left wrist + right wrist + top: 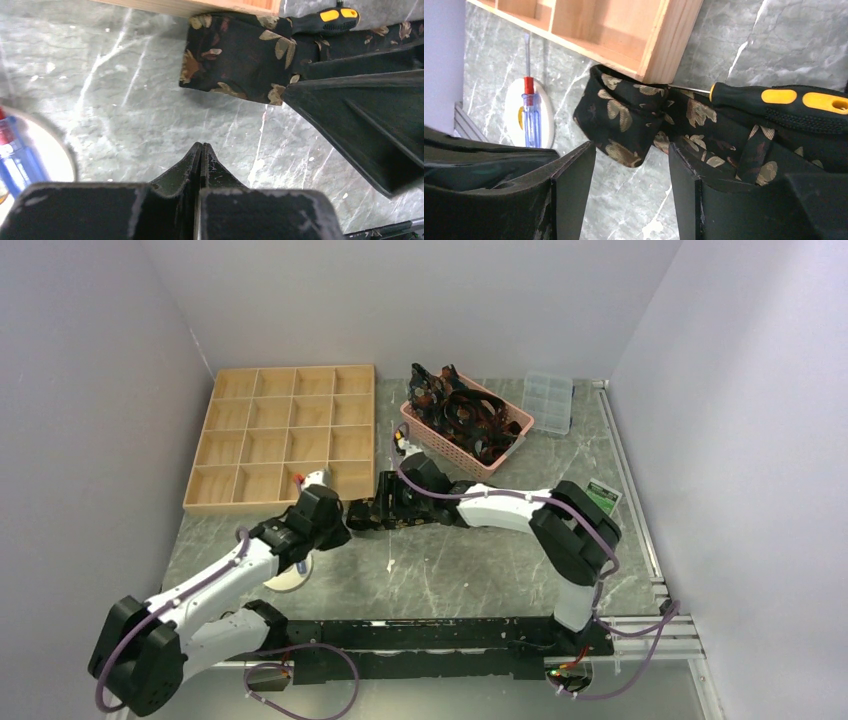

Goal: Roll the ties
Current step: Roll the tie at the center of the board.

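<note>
Risk first: the rolled end of the tie (624, 122) is lying on the counter (125, 115), butted against the near right corner of the wooden tray (674, 45). It is not seen to be clamped by anything, so unrolling is judged likely if it gets nudged. The right tool (631, 147) is spread open with the roll just beyond its fingertips. The flat tail is overlapped by one finger, so a snag on closing could drag a turn loose. A black-and-yellow screwdriver (784, 100) is lying on or against the tail (which one cannot be told), and any pull on the fabric would probably shift it. The left tool (201, 147) is clenched on nothing, tips pressed together, low over bare counter near the roll; a push from it could jam the roll against the tray edge. More ties are heaped in the pink basket (455, 445). The left arm (215, 585) is stretched forward and inward from its base; the right arm (500, 508) is bent at the elbow, forearm carried leftward across the centre to the tray corner
</note>
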